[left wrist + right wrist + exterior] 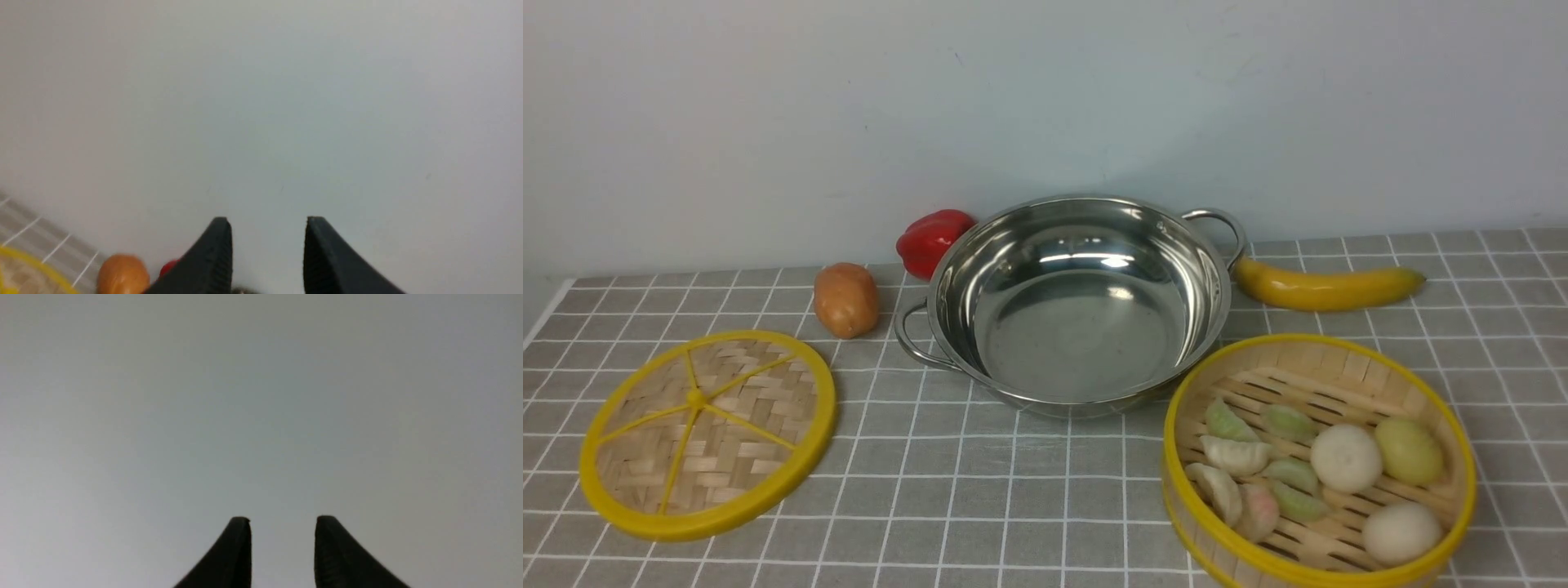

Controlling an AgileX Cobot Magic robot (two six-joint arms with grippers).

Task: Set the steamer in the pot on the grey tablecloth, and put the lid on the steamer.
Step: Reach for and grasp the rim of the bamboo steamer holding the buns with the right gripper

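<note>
Step one: your left gripper (pixel 267 228) and right gripper (pixel 282 526) gape empty; next, lift lower-right steamer (pixel 1327 355) into central pot (pixel 1086 327).

You see the shiny steel pot (pixel 1086 327) upright and empty at frame centre on the grey tablecloth (pixel 980 490); your steamer (pixel 1327 359), holding dumplings (pixel 1236 454), stands upright at lower right just beside it, and the lid (pixel 743 441) lies flat at lower left
</note>
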